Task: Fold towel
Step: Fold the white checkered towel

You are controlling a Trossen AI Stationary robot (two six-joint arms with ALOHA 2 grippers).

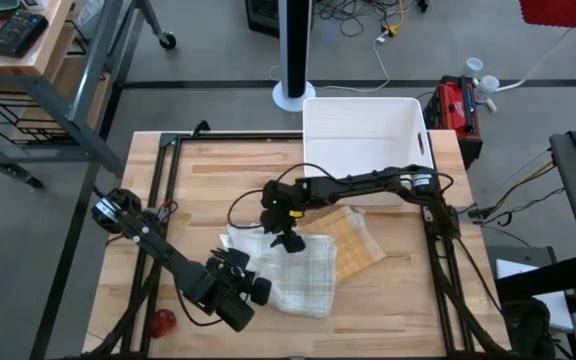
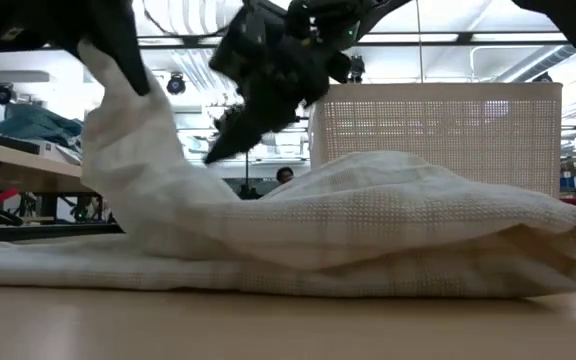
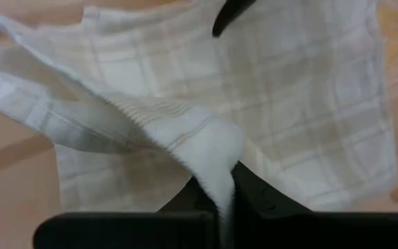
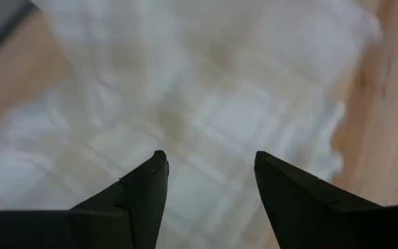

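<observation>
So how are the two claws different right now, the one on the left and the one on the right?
The left gripper is shut on the towel, pinching up a fold; the right gripper is open and holds nothing. The left sits at the towel's near-left edge, while the right hovers above its far part. Both are dark two-fingered claws over the same towel.

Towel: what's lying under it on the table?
The towel partly covers a tan woven mat, whose right part sticks out; its covered part is hidden. Elsewhere only the wooden table shows around it. The left gripper pinches a towel edge.
</observation>
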